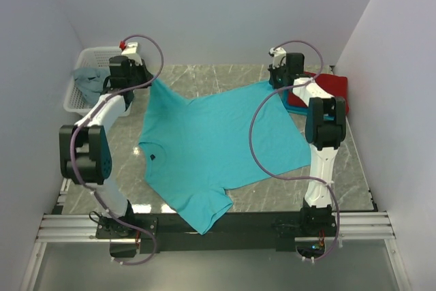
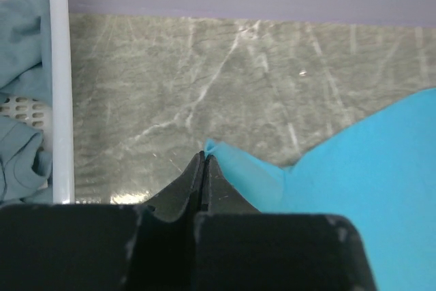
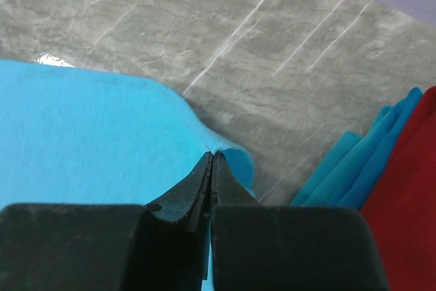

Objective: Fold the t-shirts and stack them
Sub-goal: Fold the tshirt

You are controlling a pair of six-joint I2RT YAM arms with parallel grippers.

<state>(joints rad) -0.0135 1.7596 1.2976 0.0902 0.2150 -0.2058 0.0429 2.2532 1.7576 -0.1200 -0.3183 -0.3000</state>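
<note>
A bright turquoise t-shirt point(image 1: 211, 144) lies spread on the marble table, one sleeve hanging over the near edge. My left gripper point(image 1: 148, 80) is shut on its far left corner point(image 2: 212, 146). At the far right corner point(image 3: 228, 151) my right gripper point(image 1: 279, 86) is shut on the cloth too. A folded red t-shirt point(image 1: 327, 90) rests on a folded turquoise-blue one point(image 3: 361, 161) at the far right. A grey-blue t-shirt point(image 1: 88, 81) is bunched in the white basket point(image 1: 80, 97).
The white perforated basket's rim point(image 2: 60, 86) stands just left of my left gripper. Grey walls close in on the far side and both sides. A metal rail point(image 1: 218, 230) runs along the near edge by the arm bases.
</note>
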